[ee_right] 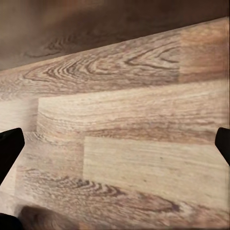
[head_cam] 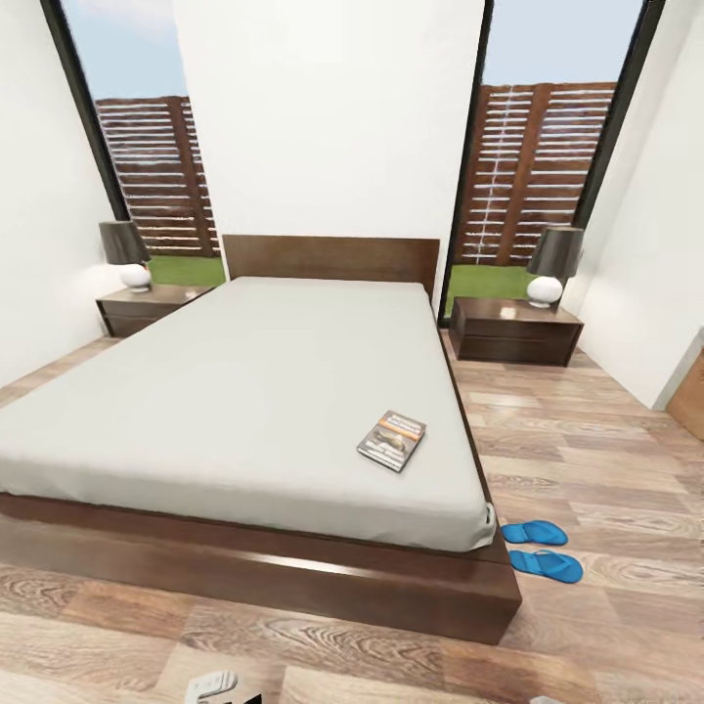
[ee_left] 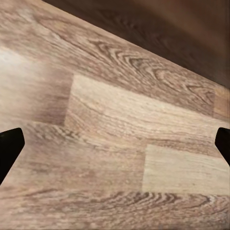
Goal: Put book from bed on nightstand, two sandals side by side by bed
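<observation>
Bedroom, seen from the foot of the bed point(head_cam: 244, 391): white walls, wood-plank floor point(head_cam: 606, 440), two tall dark-framed windows onto a slatted fence.

Item 1, book point(head_cam: 391, 440). Lies flat on the grey mattress, toward the foot and the robot's right edge, cover up. Likely light and thin, stiff enough to lift whole; the soft mattress should let a finger press under an edge, so a pinch across the short side or spine looks best.

Item 2, sandals point(head_cam: 540, 548). Two blue flip-flops on the floor just beside the bed's right foot corner, roughly parallel, close together (already near side by side). Probably light and bendy; the thong strap or a sole edge offers a hold.

Item 3, nightstands. Left nightstand point(head_cam: 147, 308) and right nightstand point(head_cam: 513, 330) flank the headboard, each carrying a lamp; the right one is nearer the book.

Item 4, grippers. Left gripper point(ee_left: 115, 143) and right gripper point(ee_right: 115, 143): dark fingertips at the frame's opposite edges, spread wide, nothing between them but floor planks.

Views compared: the head view supplies the bed, book and sandals; the wrist views supply finger spacing and plank grain.
</observation>
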Available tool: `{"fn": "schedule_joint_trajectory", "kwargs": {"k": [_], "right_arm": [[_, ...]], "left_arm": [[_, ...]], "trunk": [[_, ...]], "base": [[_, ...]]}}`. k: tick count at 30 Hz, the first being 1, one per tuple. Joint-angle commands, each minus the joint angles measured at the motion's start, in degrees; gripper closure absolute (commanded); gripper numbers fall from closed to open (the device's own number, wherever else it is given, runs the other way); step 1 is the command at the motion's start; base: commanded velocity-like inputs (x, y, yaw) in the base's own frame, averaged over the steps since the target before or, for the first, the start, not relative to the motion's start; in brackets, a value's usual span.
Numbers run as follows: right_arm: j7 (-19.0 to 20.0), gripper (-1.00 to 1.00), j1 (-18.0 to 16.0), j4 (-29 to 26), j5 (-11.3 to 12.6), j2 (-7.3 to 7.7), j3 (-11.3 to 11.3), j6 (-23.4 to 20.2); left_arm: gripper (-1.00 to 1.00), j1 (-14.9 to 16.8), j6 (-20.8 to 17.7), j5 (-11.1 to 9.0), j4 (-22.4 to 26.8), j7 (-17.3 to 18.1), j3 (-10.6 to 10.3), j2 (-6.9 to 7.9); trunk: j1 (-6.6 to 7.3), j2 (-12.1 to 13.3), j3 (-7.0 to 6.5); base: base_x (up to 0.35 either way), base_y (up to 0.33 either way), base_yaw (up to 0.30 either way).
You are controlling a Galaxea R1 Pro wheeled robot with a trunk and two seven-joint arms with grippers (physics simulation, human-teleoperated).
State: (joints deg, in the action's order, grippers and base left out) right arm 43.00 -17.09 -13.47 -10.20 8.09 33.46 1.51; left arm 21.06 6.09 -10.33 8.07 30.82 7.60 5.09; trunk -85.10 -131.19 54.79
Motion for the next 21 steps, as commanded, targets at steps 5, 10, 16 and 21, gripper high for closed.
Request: {"fn": "schedule_joint_trajectory", "kwargs": {"k": [5,10,16,21], "right_arm": [[0.2,-1.0,-0.1,0.0,-0.6,0.0,0.5,0.2],[0.2,-1.0,-0.1,0.0,-0.6,-0.01,0.5,0.2],[0.3,-1.0,-0.1,0.0,-0.6,-0.02,0.5,0.2],[0.3,-1.0,-0.1,0.0,-0.6,0.0,0.5,0.2]], "left_arm": [[-1.0,0.0,0.0,-0.1,-0.1,0.3,0.2,0.01],[-1.0,0.0,0.0,-0.1,-0.1,0.4,0.2,0.01],[-1.0,0.0,0.0,-0.1,-0.1,0.4,0.2,0.01],[-1.0,0.0,0.0,-0.2,0.0,0.4,0.2,0.01]], "trunk": [[0.01,0.0,0.05],[0.01,0.0,0.05],[0.01,0.0,0.05],[0.01,0.0,0.05]], "base": [[0.0,0.0,-0.156],[0.0,0.0,-0.093],[0.0,0.0,-0.014],[0.0,0.0,-0.046]]}}
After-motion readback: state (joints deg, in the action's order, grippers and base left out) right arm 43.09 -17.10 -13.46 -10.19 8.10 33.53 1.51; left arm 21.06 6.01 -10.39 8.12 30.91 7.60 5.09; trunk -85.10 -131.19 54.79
